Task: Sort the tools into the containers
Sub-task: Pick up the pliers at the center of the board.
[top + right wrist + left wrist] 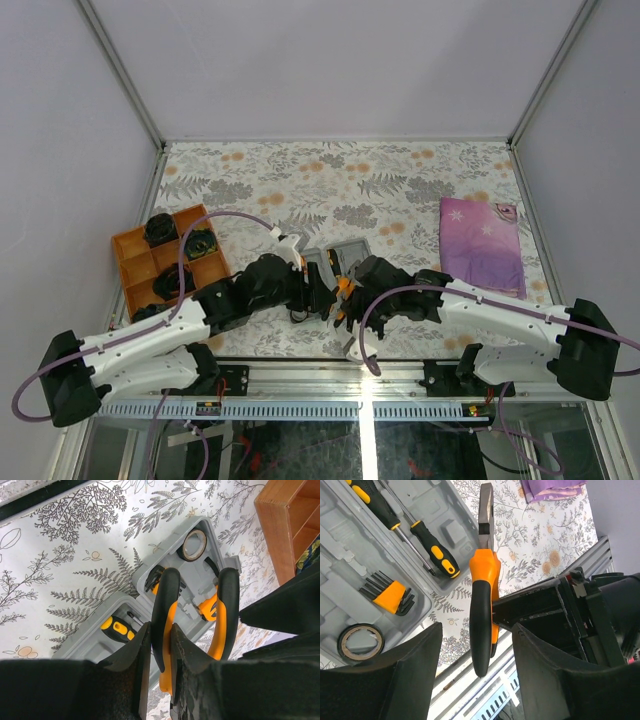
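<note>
Orange divided box (128,243) sits far left on the counter (535,545). The left tool (477,625) is released, with a finger on either side of the pliers (481,605) and neither touching. The pliers are held up near the open grey case (451,529), which holds screwdrivers (434,554), bit set (390,596) and tape ring (361,641). The right tool (161,627) is clenched on one handle, and a purple cloth (480,245) lies far right.

Seen from above, the arms (270,285) cover most of the grey case (345,255) at centre frame. The head of the pliers (162,600) is hidden behind the right gripper (160,632), bottom centre.
</note>
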Tool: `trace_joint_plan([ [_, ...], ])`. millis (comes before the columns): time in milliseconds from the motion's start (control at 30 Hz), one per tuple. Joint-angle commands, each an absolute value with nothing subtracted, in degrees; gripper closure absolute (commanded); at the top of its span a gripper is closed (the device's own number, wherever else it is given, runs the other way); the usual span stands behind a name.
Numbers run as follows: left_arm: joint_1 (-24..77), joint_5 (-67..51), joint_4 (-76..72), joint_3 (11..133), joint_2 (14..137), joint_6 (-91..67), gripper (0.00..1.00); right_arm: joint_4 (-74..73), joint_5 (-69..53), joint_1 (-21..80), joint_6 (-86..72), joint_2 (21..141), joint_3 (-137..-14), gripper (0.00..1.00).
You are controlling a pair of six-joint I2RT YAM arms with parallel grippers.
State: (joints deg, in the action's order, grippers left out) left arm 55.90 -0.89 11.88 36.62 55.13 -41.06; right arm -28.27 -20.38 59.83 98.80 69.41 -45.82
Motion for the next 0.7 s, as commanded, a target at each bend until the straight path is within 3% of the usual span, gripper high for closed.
trace_joint_plan([
  [0,56.1,-2.5,7.5,37.7,56.9,-40.1,0.45,-27.6,-21.3,61.2,100.9,67.0,-49.3,1.0],
  [367,55.8,-5.6,3.9,38.1,61.0,-40.0,0.53,-27.6,-21.1,63.3,101.1,67.9,-50.7,1.0],
  [667,55.5,-7.1,3.4,37.4,60.8,-39.6,0.84,-26.9,-21.0,63.6,101.0,67.7,-50.8,1.0],
])
